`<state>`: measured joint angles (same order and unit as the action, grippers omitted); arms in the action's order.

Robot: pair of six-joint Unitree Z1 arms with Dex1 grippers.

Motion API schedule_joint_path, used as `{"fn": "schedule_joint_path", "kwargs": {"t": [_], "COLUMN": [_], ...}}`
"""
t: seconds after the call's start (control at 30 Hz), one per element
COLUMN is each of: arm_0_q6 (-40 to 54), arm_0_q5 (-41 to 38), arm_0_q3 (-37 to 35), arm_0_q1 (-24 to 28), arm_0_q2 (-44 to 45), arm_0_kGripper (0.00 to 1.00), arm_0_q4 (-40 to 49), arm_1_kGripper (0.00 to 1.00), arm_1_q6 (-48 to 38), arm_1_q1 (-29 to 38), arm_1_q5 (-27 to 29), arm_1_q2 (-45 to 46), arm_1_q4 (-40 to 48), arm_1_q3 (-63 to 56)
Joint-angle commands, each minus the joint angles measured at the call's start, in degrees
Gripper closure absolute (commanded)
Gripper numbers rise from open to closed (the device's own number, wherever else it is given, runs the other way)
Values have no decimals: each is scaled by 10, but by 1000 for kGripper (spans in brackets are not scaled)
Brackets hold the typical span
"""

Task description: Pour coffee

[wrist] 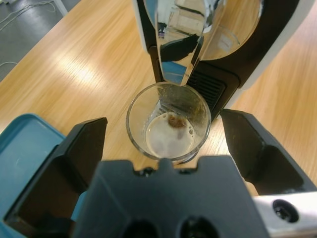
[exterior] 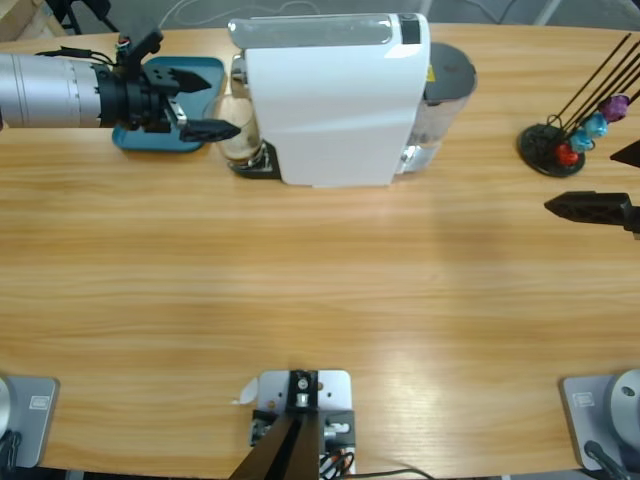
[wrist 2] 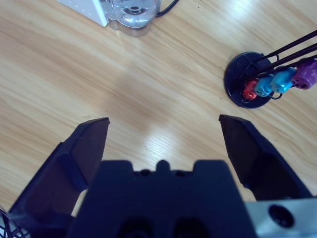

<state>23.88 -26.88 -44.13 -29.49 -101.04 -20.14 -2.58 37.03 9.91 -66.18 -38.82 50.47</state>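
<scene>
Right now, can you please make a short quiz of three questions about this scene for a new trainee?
1. True or false: the left gripper is shut on the glass cup.
2. Where does the cup stand? A) under the spout of the white coffee machine B) on the blue tray C) beside the capsule stand
3. Fill in: the right gripper is over bare ____.

Key: 1 false, the jaws are open on either side of it. 2 A. 3 table.
</scene>
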Motion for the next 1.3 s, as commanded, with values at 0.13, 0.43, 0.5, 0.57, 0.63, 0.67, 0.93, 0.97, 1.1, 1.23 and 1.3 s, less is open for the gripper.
{"fn": "schedule_joint_path", "kwargs": {"t": [0.13,0.43,0.5,0.57,0.63,0.67,0.93,0.97,1.1,1.23,1.3], "arm_0_q6": [-1,-1,-1,-1,0,-1,1,0,2,0,-2], "arm_0_q5": [-11,-6,-6,-6,-2,-1,-5,-5,-5,-17,-27], "arm_0_q3": [-4,-3,-1,1,2,1,1,1,1,2,10], "arm_0_q1": [-10,-16,-17,-17,-17,-17,-19,-19,-19,-18,-15], "arm_0_q2": [-54,-72,-75,-75,-78,-79,-89,-90,-96,-97,-97], "arm_0_kGripper": [0,0,17,33,34,35,522,577,794,1000,1000], "arm_0_q4": [-26,-39,-39,-40,-40,-41,-42,-43,-43,-44,-59], "arm_1_kGripper": [0,0,0,0,0,0,0,0,0,0,0], "arm_1_q6": [-2,-2,-2,-2,-2,-1,-1,-1,-1,-1,-1], "arm_1_q1": [5,5,5,5,5,5,5,5,5,5,5], "arm_1_q5": [1,-2,-2,-2,-2,-2,-2,-2,-2,-2,-2], "arm_1_q2": [-19,-25,-25,-26,-26,-26,-26,-27,-27,-27,-27], "arm_1_q4": [-7,-9,-9,-9,-9,-9,-10,-11,-11,-11,-12], "arm_1_q3": [-2,1,1,2,2,2,2,2,2,2,2]}}
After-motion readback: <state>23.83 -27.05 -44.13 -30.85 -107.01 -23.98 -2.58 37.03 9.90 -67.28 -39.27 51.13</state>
